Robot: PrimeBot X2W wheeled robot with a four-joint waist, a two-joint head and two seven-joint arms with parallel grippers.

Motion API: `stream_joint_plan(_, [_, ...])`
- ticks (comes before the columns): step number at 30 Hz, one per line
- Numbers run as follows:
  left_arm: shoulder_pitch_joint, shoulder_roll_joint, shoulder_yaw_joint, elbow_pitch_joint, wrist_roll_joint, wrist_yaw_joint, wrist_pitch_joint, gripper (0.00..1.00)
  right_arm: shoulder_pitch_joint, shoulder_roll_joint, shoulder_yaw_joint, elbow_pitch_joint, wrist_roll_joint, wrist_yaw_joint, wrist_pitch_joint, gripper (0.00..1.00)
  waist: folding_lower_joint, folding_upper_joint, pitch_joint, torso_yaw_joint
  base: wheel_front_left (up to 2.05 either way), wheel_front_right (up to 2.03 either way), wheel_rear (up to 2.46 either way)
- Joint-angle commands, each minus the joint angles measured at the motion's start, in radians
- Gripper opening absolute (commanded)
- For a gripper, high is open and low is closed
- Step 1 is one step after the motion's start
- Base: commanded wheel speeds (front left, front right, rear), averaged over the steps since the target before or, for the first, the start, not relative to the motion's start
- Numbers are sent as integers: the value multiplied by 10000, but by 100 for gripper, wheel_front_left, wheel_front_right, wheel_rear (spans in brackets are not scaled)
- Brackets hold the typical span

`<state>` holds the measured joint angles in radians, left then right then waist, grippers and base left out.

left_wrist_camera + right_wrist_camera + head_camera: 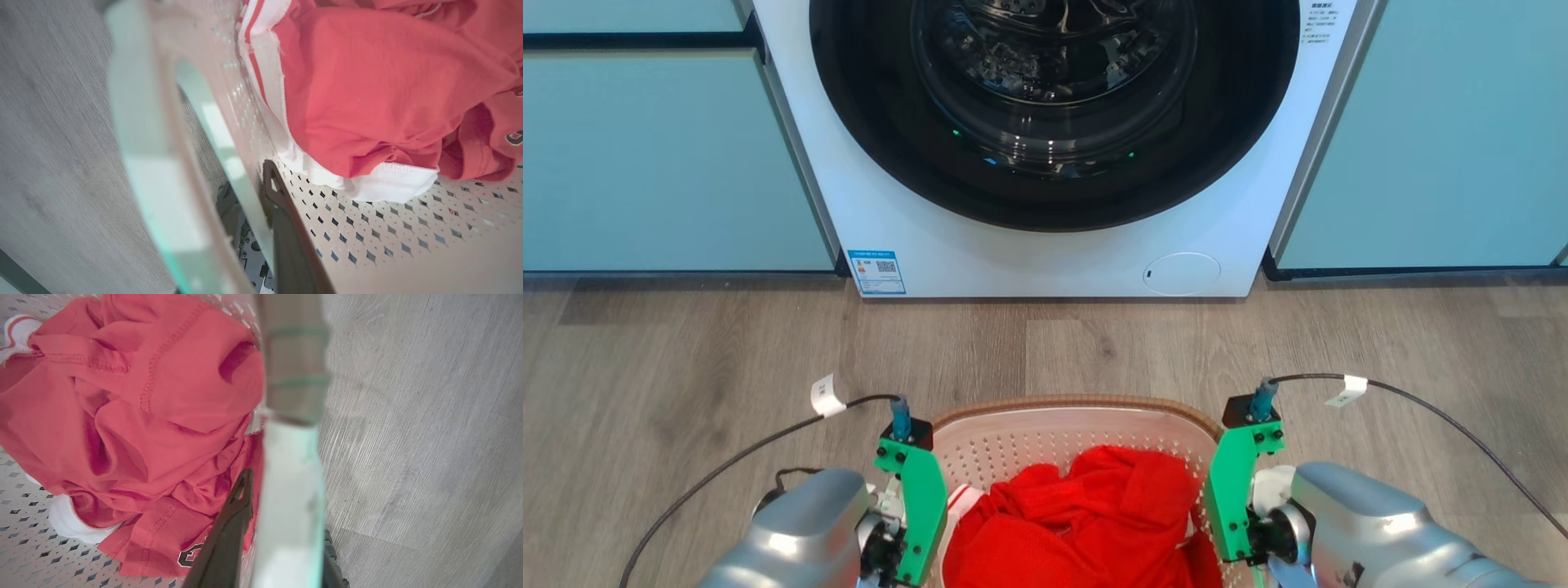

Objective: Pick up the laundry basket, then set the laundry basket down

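Red fabric with white trim, a crumpled red garment [1078,514], lies heaped in the small white perforated plastic laundry basket [1078,402] with a brown woven-look rim. The basket is at the bottom centre of the head view, directly before the robot and well apart from the white front-loading washing machine [1054,269] with its dark round door.

From the head, the fingers are hidden beneath green plastic brackets [923,506] set against either side of the basket, so the grip cannot be read there. The wrist cameras settle it. The left gripper [249,183] is nearly closed on the basket's side. One dark finger [286,228] lies inside against the perforated wall and the other outside, with the edge by the white side handle [155,183] clamped between them. The right gripper [286,490] is likewise pinched narrow on the opposite rim, one finger [229,539] inside touching the garment and the other just showing outside. The wrist cameras also bring out dark lettering [186,557] on the cloth.

Whether the basket rests on the grey wood-grain floor [686,367] or hangs just above it I cannot tell. Pale teal cabinet fronts [662,155] flank the machine. Thin black cables with white tags [825,396] loop from each wrist over the floor.
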<state>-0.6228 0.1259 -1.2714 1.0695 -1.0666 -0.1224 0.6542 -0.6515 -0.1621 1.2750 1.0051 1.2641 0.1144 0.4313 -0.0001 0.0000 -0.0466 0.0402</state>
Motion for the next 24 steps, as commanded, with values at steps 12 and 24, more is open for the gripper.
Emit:
stream_joint_plan(12, [-542,86,-85,-153,108,-82,137,0,-623,179,52,-512,-34,163,-35,0,1,0,-49,41,0,0,0])
stream_joint_plan(24, [-539,45,-87,-80,97,-82,125,0,-623,173,52,-492,-20,163,-12,0,1,0,-75,42,0,0,0])
